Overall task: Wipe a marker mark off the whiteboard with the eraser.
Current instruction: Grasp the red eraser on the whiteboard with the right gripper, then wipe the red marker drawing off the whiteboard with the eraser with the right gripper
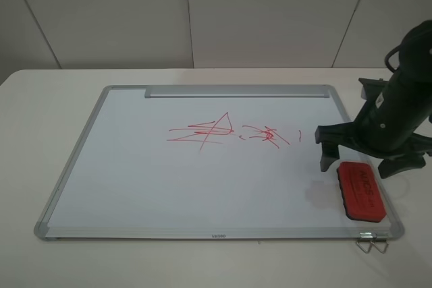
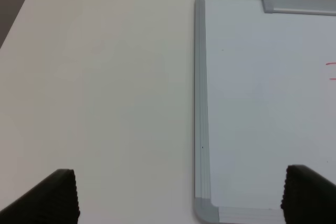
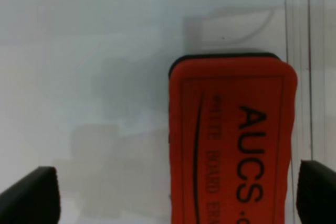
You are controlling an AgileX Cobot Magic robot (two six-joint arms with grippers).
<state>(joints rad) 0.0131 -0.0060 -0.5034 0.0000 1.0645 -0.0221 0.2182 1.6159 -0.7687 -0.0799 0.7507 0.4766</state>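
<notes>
The whiteboard (image 1: 135,166) lies flat on the table. The marker mark (image 1: 202,133), long red lines crossed by a peak, is near the board's middle, and its left line ends show in the left wrist view (image 2: 331,64). The red eraser (image 1: 363,190) rests on the board's front right corner, black lettering up (image 3: 233,140). My right gripper (image 1: 361,160) hovers open just behind and above the eraser, its fingers either side of it (image 3: 176,198) and apart from it. My left gripper (image 2: 181,203) is open and points toward the board's left frame (image 2: 202,103), holding nothing.
A smaller red squiggle with a short dash (image 1: 266,135) sits right of the mark. The silver tray bar (image 1: 236,91) runs along the far edge. A wire clip (image 1: 371,244) pokes out at the front right corner. The white table (image 1: 40,112) surrounds the board.
</notes>
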